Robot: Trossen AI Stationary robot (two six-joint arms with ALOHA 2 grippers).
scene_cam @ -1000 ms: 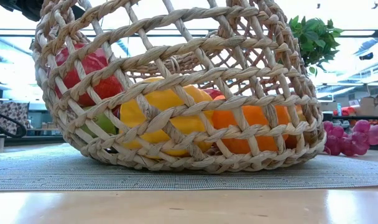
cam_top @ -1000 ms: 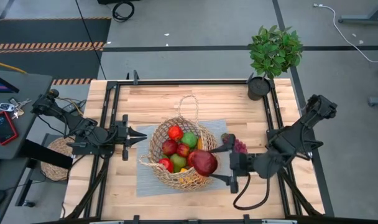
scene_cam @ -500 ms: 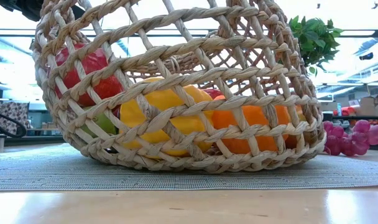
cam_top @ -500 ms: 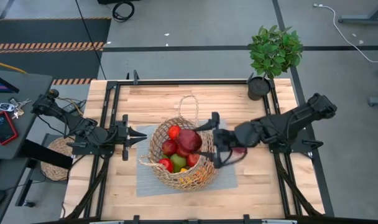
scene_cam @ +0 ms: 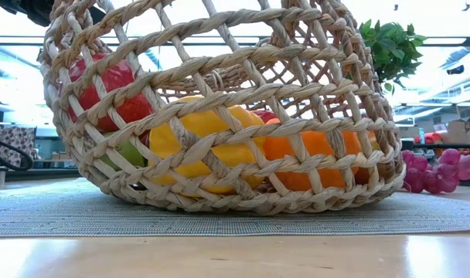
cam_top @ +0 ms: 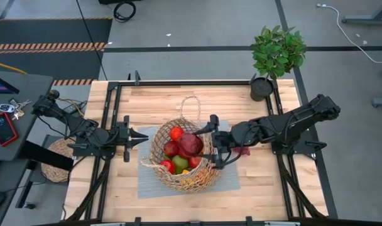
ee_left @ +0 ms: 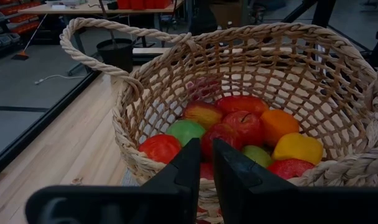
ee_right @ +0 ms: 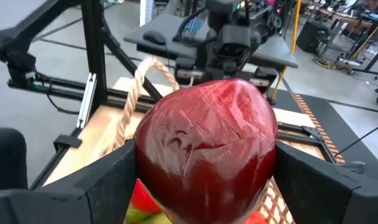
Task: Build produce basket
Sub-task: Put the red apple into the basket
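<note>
Right hand (cam_top: pixel 211 141) (gripping pomegranate (cam_top: pixel 191 144)) advanced.

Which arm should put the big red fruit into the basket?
The right arm, most likely. Its fingers already grip the big dark red fruit right above the wicker basket, so it only has to let go. The left arm's fingers are shut and empty, outside the basket's rim.

Right gripper (cam_top: pixel 208 142) swung with its big dark red fruit (cam_top: pixel 191 144) from the basket (cam_top: pixel 181 176) rim at 4 o'clock, over the desk, to above the basket's middle. Last half second: only a slight further shift toward 9 o'clock. Purple grapes (cam_top: pixel 242 150) now half hidden under the arm.
</note>
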